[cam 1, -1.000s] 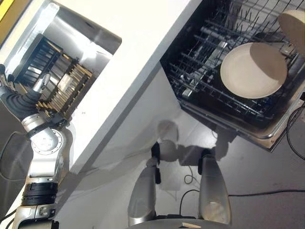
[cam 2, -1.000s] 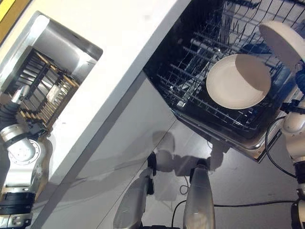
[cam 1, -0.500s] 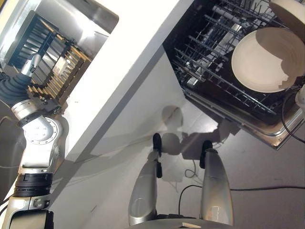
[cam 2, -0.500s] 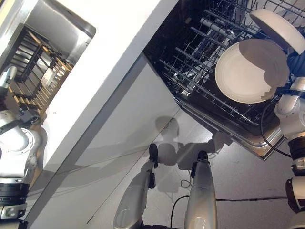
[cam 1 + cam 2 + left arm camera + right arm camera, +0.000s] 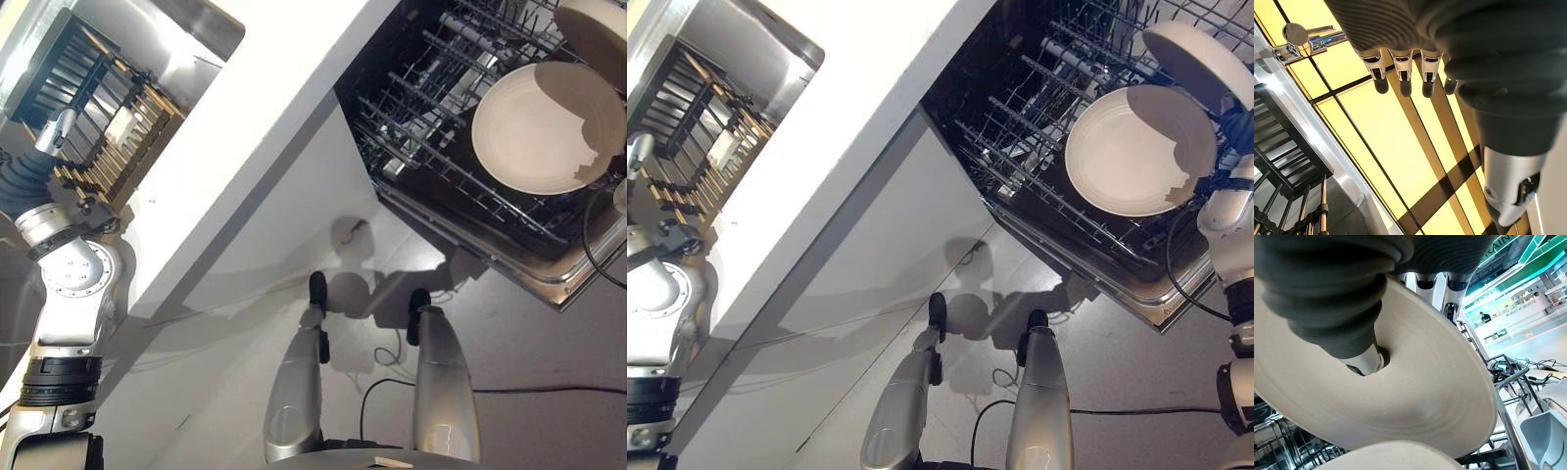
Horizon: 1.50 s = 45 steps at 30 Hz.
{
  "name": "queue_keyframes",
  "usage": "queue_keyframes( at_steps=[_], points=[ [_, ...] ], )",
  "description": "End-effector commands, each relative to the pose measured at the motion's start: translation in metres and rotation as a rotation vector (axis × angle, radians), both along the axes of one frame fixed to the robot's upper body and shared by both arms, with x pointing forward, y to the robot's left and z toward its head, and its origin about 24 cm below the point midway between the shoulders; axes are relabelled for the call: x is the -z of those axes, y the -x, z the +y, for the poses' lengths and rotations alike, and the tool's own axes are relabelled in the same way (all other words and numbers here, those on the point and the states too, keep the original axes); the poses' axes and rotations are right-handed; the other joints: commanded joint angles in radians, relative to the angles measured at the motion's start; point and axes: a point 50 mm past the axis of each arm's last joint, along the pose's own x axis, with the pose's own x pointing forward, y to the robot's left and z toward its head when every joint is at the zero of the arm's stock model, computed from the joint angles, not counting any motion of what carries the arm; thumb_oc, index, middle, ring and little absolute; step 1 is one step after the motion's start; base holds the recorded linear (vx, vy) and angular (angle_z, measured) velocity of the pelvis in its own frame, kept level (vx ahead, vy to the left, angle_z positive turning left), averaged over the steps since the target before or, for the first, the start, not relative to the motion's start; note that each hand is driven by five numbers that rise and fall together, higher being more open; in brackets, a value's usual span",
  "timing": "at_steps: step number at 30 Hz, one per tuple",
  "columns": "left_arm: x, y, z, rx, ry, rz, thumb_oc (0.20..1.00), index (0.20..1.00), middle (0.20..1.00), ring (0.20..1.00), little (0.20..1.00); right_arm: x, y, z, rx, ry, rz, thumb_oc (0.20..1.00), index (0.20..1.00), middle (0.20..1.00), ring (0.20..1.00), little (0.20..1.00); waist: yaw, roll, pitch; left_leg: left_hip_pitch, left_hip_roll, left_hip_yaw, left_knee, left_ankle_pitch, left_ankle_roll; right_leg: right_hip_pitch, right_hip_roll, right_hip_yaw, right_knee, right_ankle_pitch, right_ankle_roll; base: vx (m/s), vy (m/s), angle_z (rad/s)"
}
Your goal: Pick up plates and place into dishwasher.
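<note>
partly legible text on a sign in the right wrist view's background

Counted two plates (image 5: 1136,152) (image 5: 1200,59), one dishwasher (image 5: 1038,127), one drying rack (image 5: 98,108), one faucet (image 5: 1303,36).

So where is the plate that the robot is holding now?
The held plate is pinched in the right robot hand, at the eye views' upper right, above the dishwasher rack and the plate lying there.
</note>
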Motion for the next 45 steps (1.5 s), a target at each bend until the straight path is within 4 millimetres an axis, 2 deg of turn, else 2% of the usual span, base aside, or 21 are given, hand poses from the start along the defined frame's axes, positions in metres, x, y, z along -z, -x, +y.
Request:
queue_keyframes(
  at_steps=[1,8,20,34,45],
  points=[
    [0.007,-0.004,-0.004,0.016,0.034,-0.011,1.000,1.000,1.000,1.000,1.000,0.010,-0.012,0.015,-0.110,-0.036,0.050,0.200,0.200,0.200,0.200,0.200,-0.031,-0.026,0.046,0.013,0.050,0.003,0.099,-0.071,0.008,0.071,-0.011,0.092,-0.236,0.120,0.079,0.02,0.086,0.00],
    [0.011,-0.003,-0.003,0.030,0.054,0.004,1.000,1.000,1.000,1.000,1.000,0.018,-0.008,0.010,-0.107,-0.052,0.061,0.200,0.200,0.200,0.200,0.200,-0.032,-0.038,0.006,0.057,0.043,0.010,0.083,-0.084,0.009,0.131,-0.032,0.091,-0.298,0.142,0.090,0.02,0.061,0.04],
    [0.015,-0.007,0.001,0.033,0.041,0.046,1.000,1.000,1.000,1.000,1.000,0.037,-0.001,0.005,-0.105,-0.101,0.082,0.200,0.200,0.200,0.200,0.200,-0.022,-0.082,-0.050,0.107,0.037,0.014,0.068,-0.099,0.008,0.235,-0.063,0.077,-0.408,0.190,0.119,0.03,0.013,0.06],
    [0.002,-0.015,0.004,0.032,-0.015,0.038,1.000,1.000,1.000,1.000,1.000,0.049,-0.006,0.012,-0.105,-0.166,0.077,0.200,0.200,0.200,0.200,0.200,0.017,-0.123,-0.041,0.094,0.037,-0.014,0.047,-0.090,0.014,0.284,-0.057,0.038,-0.464,0.211,0.128,-0.01,-0.056,0.08],
    [0.007,-0.011,0.008,0.036,-0.030,0.051,1.000,1.000,1.000,1.000,1.000,0.059,0.001,0.006,-0.071,-0.198,0.053,0.200,0.200,0.200,0.200,0.200,0.030,-0.149,-0.055,0.102,0.047,-0.031,0.055,-0.095,0.012,0.327,-0.048,0.023,-0.487,0.211,0.125,0.02,-0.046,0.04]
  ],
)
